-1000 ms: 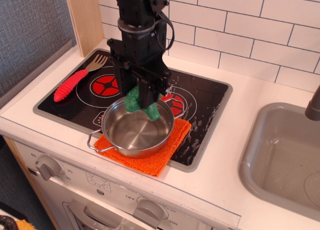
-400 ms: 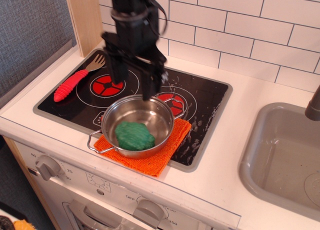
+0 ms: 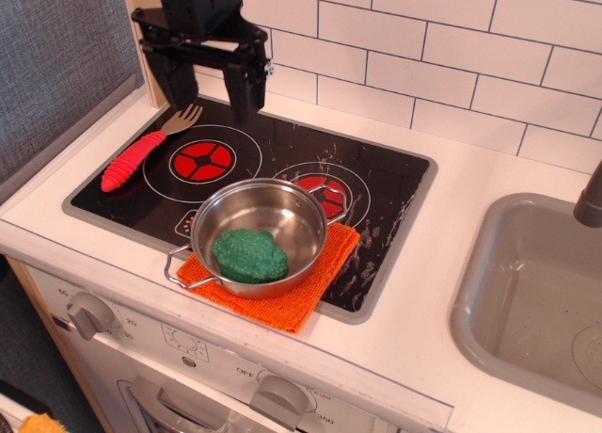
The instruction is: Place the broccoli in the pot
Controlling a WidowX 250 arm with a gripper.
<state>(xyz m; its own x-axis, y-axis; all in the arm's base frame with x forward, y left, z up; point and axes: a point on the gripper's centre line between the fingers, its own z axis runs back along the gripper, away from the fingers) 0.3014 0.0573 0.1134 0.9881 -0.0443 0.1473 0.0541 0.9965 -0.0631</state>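
Note:
The green broccoli (image 3: 249, 255) lies inside the shiny steel pot (image 3: 301, 212), head up, near its front wall. The pot stands on an orange cloth (image 3: 287, 306) at the front of the black stovetop. My gripper (image 3: 213, 92) is open and empty, high above the back left of the stove, well away from the pot. Its two black fingers (image 3: 252, 89) hang apart with nothing between them.
A red-handled fork (image 3: 141, 152) lies on the stovetop's left edge, just below the gripper. A wooden post (image 3: 155, 47) stands at the back left. A grey sink basin (image 3: 536, 292) is at the right, with a dark tap (image 3: 591, 202) at its edge.
The gripper let go of the broccoli, which dropped into the pot. The gripper then rose and moved back and left, away from the pot.

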